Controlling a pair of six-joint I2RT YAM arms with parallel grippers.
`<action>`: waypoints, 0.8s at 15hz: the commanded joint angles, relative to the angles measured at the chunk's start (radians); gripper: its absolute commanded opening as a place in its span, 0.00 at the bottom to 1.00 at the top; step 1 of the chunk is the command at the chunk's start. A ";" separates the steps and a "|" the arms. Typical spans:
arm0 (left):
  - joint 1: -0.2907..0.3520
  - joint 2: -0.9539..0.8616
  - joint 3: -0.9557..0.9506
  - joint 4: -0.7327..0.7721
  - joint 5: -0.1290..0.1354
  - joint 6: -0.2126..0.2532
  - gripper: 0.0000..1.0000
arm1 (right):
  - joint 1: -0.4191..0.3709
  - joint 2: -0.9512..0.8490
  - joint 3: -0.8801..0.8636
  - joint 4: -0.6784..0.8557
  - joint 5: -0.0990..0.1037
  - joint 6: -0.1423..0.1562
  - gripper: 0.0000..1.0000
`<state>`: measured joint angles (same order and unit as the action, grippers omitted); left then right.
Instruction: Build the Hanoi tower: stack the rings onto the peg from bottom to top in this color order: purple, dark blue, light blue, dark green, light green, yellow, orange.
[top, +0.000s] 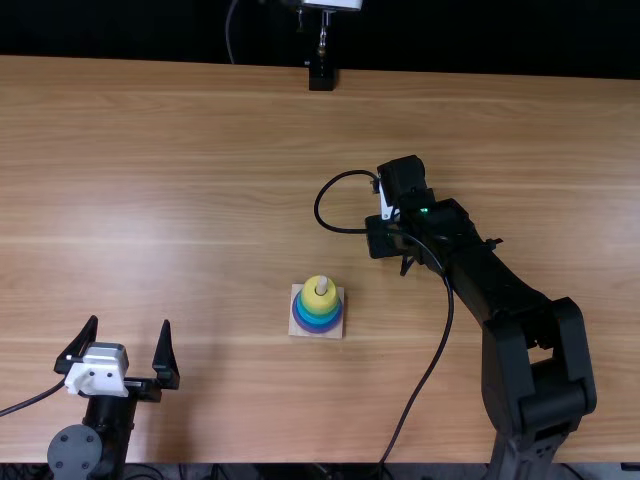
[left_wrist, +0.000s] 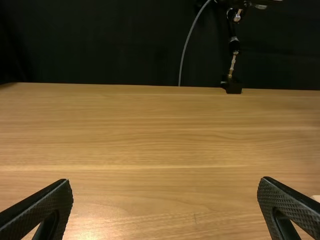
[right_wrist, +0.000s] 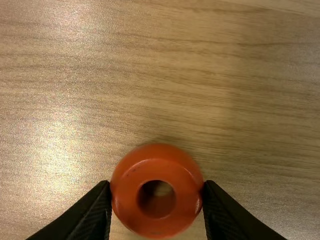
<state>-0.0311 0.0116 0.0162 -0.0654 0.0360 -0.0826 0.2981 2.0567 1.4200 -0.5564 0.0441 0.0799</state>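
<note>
A glossy orange ring (right_wrist: 125, 200), thick and rounded with a smooth round hole through its middle, is pinched between the dark fingers of the right gripper (top: 405, 266), which is over the table beyond the stack and to its right; whether the ring touches the wood, I cannot tell. The pale, square wooden base (top: 335, 331) lies near the middle of the near half of the table, its peg's rounded tip (top: 321, 284) poking out of a smooth yellow ring (top: 319, 301). Beneath that, green and blue bands widen down to a purple ring (top: 319, 328). The left gripper (top: 129, 323) stands wide and empty near the table's near edge, its flat black fingers (left_wrist: 292, 205) faced with a fine woven-looking texture. The light brown wooden table (top: 150, 150) has long streaky grain and a soft sheen. Past its far edge hangs black backing (top: 130, 30), with a thin grey cable (top: 229, 40) and a metal stand on a black foot (top: 321, 78).
</note>
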 joint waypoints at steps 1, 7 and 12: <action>0.007 -0.012 -0.016 -0.017 0.008 0.003 1.00 | -0.007 0.006 0.007 0.001 -0.002 0.001 0.00; 0.007 -0.012 -0.016 -0.017 0.008 0.005 1.00 | 0.010 -0.038 0.046 -0.205 -0.002 -0.082 0.00; 0.007 -0.012 -0.016 -0.017 0.008 0.003 1.00 | 0.018 -0.182 0.091 -0.343 -0.002 -0.135 0.00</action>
<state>-0.0307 0.0120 0.0162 -0.0654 0.0360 -0.0822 0.3016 1.9247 1.4742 -0.8982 0.0437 -0.0292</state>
